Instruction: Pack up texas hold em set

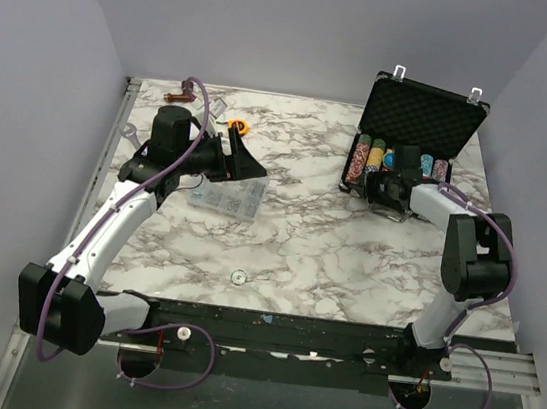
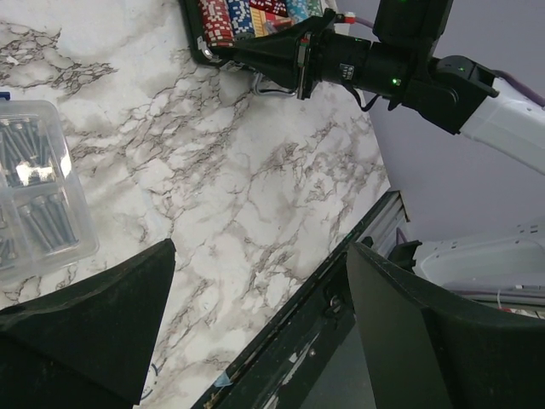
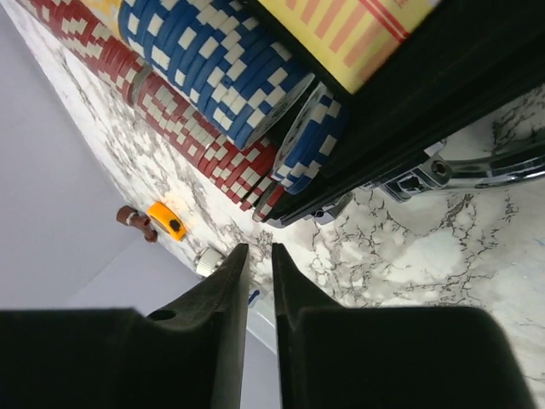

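Texas hold em set (image 1: 422,113) stands open at the surface's (image 1: 328,252) far right corner, right hand (image 1: 388,191) at its near edge, bare marble spreading leftward. Left wrist: left hand (image 2: 255,341) gapes wide, empty, high above the surface near the screw box. Right wrist: fingers (image 3: 213,341) nearly closed on nothing, beside chip rows (image 3: 196,68).

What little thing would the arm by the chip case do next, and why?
Probably the right gripper, nearly closed and empty at the case front, should nudge the leaning blue chip back against its row; it tilts out of line, and the lid stands open.
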